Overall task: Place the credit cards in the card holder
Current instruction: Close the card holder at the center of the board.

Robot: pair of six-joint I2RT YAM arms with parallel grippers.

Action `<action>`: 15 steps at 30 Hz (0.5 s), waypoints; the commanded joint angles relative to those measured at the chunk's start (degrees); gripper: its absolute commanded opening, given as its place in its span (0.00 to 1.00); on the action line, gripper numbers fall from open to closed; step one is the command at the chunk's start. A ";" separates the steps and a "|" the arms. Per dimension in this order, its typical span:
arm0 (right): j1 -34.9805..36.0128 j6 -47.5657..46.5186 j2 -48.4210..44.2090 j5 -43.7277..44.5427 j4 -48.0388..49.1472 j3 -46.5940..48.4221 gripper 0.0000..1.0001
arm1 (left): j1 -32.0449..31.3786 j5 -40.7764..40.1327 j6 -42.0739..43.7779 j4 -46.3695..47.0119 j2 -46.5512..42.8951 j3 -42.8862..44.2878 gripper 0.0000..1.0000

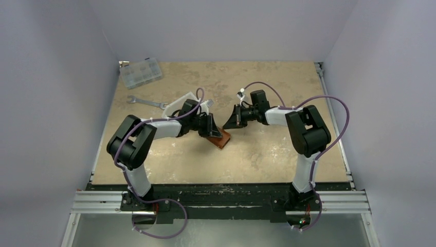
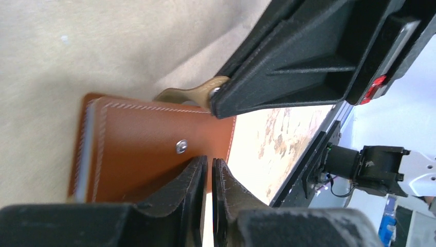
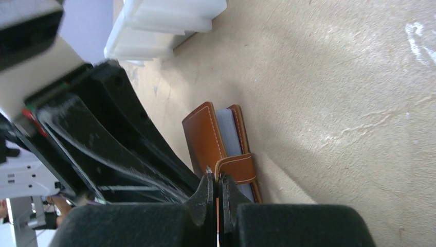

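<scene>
While lying flat at the middle of the table (image 1: 267, 154), between the tips of the two arms, presenting as holder (image 1: 221, 138): brown leather, rectangular, folded shut, sitting at an angle to the table's edges. Showing pale stitching running along the cover edges. Showing a small round metal stud (image 2: 181, 146) set into the upper cover. Showing grey-blue leaves (image 3: 227, 128) sandwiched between the two covers at the open side; whether slots or cards, not telling. Carrying a stitched strap (image 3: 237, 165) of the same leather, wrapping over one long edge, its paler tan end standing clear of the cover in the left wrist view.

Standing just over the cover beside the stud: left gripper (image 2: 210, 163), fingers almost together, leaving a thin slit with nothing seen inside; whether fully closed or slightly parted, not telling.

Meeting the strap's end: right gripper (image 3: 216, 177), fingers pressing tight together; whether pinching the strap, not telling.

Also lying on the table: white tray (image 3: 169, 20), partly hiding behind the left arm; silver wrench (image 1: 146, 102) just beside it; clear compartmented box (image 1: 140, 72) at the far left corner.
</scene>
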 commanded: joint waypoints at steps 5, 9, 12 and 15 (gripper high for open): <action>0.45 -7.60 -1.86 -2.25 -2.94 0.90 0.00 | 3.93 0.85 -0.50 -4.38 -4.76 0.00 0.06; 0.40 -7.53 -2.51 -2.47 -1.86 0.46 0.00 | 3.94 -0.03 -1.51 -1.42 -3.48 -0.69 0.05; 0.54 -7.32 -2.73 -3.14 -1.56 0.80 0.00 | 3.83 -2.41 0.72 -4.53 -2.21 0.05 0.01; 0.70 -7.14 -3.62 -3.31 -1.54 0.98 0.00 | 2.51 -6.24 2.30 -6.35 -1.74 -0.26 0.00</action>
